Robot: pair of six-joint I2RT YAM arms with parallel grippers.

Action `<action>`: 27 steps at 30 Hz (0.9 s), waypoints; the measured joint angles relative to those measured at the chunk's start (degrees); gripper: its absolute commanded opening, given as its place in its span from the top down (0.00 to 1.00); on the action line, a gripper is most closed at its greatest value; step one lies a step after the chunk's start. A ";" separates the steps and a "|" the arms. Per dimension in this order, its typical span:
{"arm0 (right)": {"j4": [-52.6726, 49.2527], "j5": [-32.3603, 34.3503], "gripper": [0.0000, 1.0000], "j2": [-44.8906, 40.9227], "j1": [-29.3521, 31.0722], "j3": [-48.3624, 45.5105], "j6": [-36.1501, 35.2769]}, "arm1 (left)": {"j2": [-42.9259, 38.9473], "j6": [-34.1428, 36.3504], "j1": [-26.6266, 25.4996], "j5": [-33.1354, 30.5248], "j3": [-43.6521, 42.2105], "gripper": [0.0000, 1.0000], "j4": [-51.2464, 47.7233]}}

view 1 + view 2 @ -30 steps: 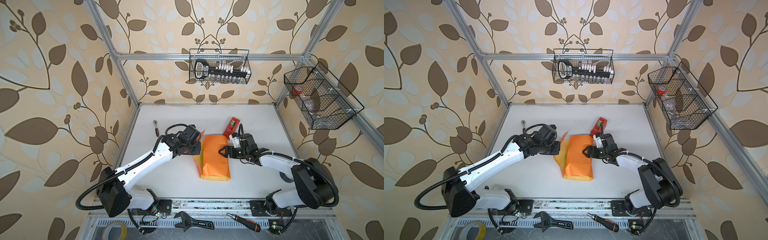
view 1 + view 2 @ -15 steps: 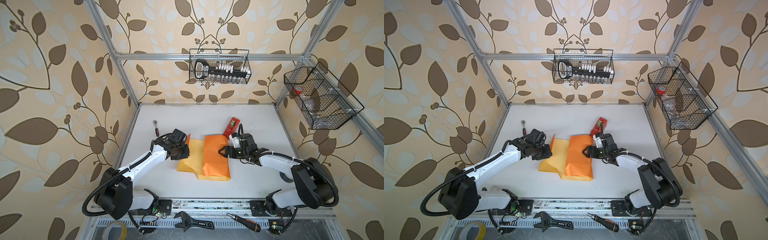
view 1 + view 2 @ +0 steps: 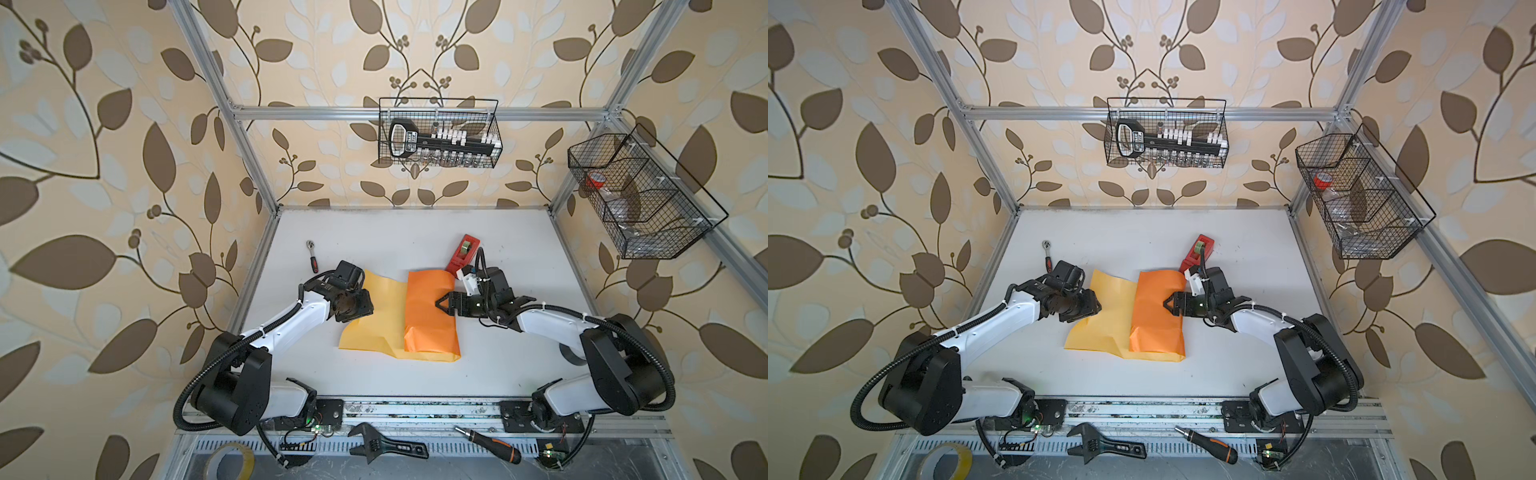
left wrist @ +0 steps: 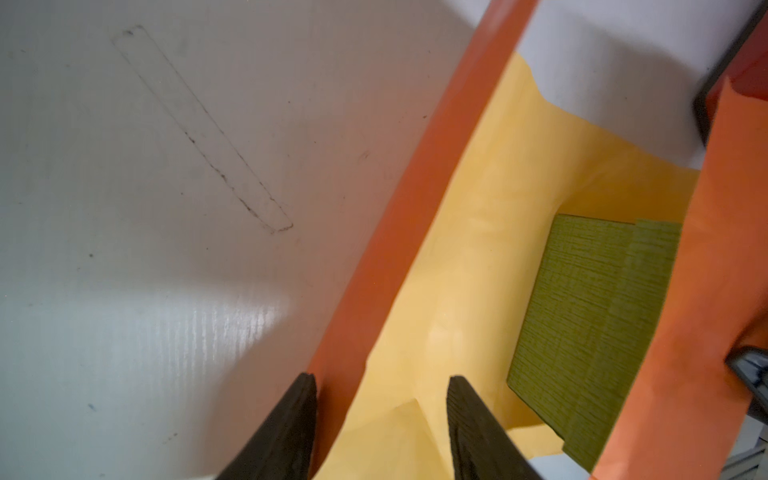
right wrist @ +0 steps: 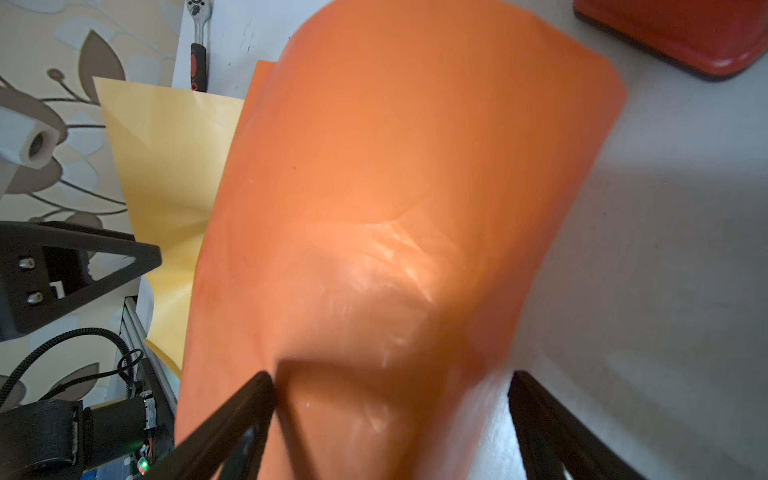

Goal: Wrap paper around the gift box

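Leaf-patterned wallpaper closed in a scuffed white tabletop (image 3: 395, 232), and I took it in from the left. A small ratchet (image 3: 311, 257) lay out by the frame. Next came the left gripper (image 4: 382, 378), its dark jaws apart, with the paper's curled edge running loose between them and nothing pinched. The paper (image 3: 370, 320) was thin and creased. Its upturned face was matte yellow, and the orange flap (image 3: 430, 316) folded across it was glossy. Under that flap sat the gift box (image 4: 590, 332), olive, fine-ribbed card with square edges, visible only from the left wrist. The right gripper (image 5: 390, 376) stood spread wide, its tips on the flap where it humped over the box. Beyond it sat a red wedge of a tape dispenser (image 3: 463, 251). To my eye the yellow side wanted folding over next. The left arm should pinch the edge squarely and draw it taut across the box without tearing it. Meanwhile the right arm should pin the first flap down so nothing slid.
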 measured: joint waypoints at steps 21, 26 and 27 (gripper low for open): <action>0.96 -0.79 0.11 0.79 0.02 0.07 0.00 | 1.57 1.92 0.35 -0.55 -0.07 1.00 2.05; 1.16 -0.90 0.11 0.94 0.02 0.07 0.00 | -1.20 1.66 0.33 3.52 1.68 1.00 0.55; 1.20 -0.96 0.11 0.98 0.02 0.07 0.00 | -1.88 1.64 0.33 3.80 2.21 1.00 0.15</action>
